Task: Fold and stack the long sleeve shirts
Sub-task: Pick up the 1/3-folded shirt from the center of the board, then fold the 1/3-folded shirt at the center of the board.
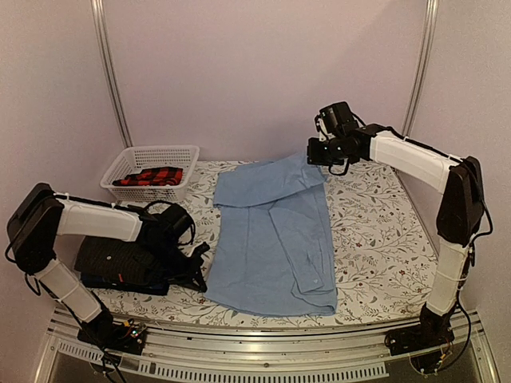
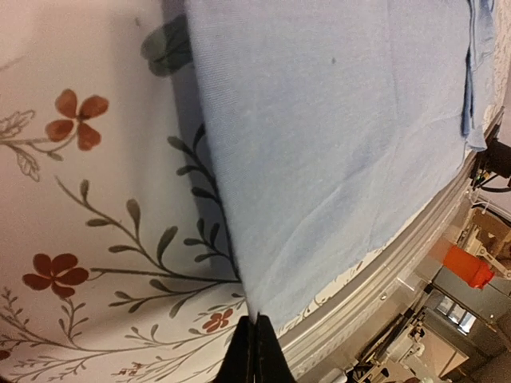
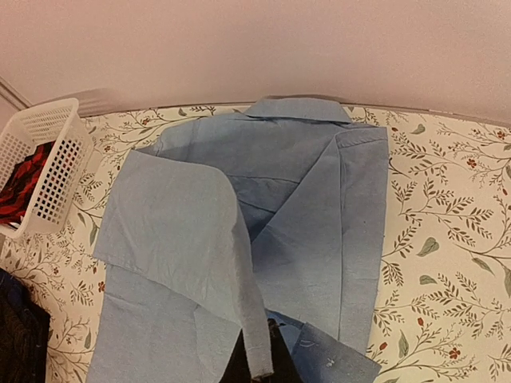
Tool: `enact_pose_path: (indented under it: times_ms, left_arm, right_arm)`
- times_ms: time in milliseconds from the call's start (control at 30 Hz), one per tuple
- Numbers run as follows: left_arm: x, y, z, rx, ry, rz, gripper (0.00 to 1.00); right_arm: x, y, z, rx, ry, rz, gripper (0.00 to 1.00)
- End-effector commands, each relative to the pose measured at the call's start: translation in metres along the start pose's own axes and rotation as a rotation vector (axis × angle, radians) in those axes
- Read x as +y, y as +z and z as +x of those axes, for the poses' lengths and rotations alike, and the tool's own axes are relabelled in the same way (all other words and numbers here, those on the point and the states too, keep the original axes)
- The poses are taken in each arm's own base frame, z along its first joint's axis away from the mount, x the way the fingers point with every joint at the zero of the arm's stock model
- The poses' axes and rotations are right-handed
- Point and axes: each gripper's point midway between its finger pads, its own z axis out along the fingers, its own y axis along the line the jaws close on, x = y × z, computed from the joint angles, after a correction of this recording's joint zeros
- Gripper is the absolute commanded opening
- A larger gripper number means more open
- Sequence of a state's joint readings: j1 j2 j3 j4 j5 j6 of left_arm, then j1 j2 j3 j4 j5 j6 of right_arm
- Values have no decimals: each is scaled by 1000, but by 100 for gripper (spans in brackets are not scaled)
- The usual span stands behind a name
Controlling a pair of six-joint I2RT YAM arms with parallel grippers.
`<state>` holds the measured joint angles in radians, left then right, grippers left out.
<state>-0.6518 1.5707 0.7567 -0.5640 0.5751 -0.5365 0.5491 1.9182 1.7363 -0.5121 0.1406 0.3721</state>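
Note:
A light blue long sleeve shirt (image 1: 271, 239) lies spread on the flowered table, collar (image 3: 299, 108) toward the back wall. My left gripper (image 1: 200, 259) is shut on its near left edge, and the cloth runs right into the closed fingertips (image 2: 255, 323). My right gripper (image 1: 318, 158) is shut on a strip of the same shirt (image 3: 271, 319) at its far right and holds that part lifted off the table. Two dark folded shirts (image 1: 112, 262) are stacked at the left under my left arm, the black one on top.
A white lattice basket (image 1: 185, 159) with a red and black plaid cloth (image 1: 150, 175) stands at the back left. The table's metal front rail (image 2: 375, 279) runs close to the shirt's hem. The flowered tablecloth (image 1: 375, 231) lies bare to the shirt's right.

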Motion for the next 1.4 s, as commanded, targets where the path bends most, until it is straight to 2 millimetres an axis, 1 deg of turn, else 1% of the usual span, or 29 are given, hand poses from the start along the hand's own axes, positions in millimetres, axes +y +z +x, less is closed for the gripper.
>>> enact_pose_path:
  times_ms: [0, 100, 233, 300, 367, 467, 633, 800, 867, 900, 967, 1067, 1133, 1233, 1367]
  left_arm:
    - [-9, -7, -2, -15, 13, 8, 0]
    - [-10, -8, -3, -15, 25, 5, 0]
    - [-14, -11, -7, -20, 47, 2, 0]
    - [-20, -14, -10, -22, 69, 6, 0]
    - [-28, -16, -12, -19, 103, 4, 0]
    - [-42, -17, -16, -8, 155, -3, 0]
    - [-70, -13, -23, 13, 240, 5, 0]
    - [-101, -4, -30, 44, 329, 21, 0]
    - [-111, 1, -31, 60, 362, 23, 0]
    - [-114, 5, -31, 67, 370, 25, 0]
    - [-122, 12, -31, 81, 388, 35, 0]
    - [-138, 18, -34, 91, 418, 60, 0]
    - [-149, 23, -34, 98, 441, 75, 0]
    - [-160, 31, -34, 114, 468, 90, 0]
    - [-163, 43, -31, 148, 479, 95, 0]
  right_arm:
    - [0, 6, 2, 36, -58, 22, 0]
    - [8, -5, -21, -8, -62, 4, 0]
    - [13, -37, -67, -122, -75, 15, 0]
    - [12, -55, -89, -188, -86, 41, 0]
    - [5, -70, -106, -245, -102, 89, 0]
    - [-4, -89, -122, -301, -121, 144, 0]
    - [-26, -116, -135, -351, -131, 244, 0]
    - [-60, -140, -144, -386, -127, 368, 0]
    - [-71, -149, -146, -395, -122, 405, 0]
    - [-75, -150, -144, -392, -125, 418, 0]
    - [-83, -159, -144, -399, -120, 441, 0]
    - [-94, -166, -141, -399, -121, 494, 0]
    - [-103, -175, -141, -406, -118, 522, 0]
    - [-115, -182, -142, -410, -115, 556, 0]
    - [-123, -185, -141, -406, -117, 574, 0]
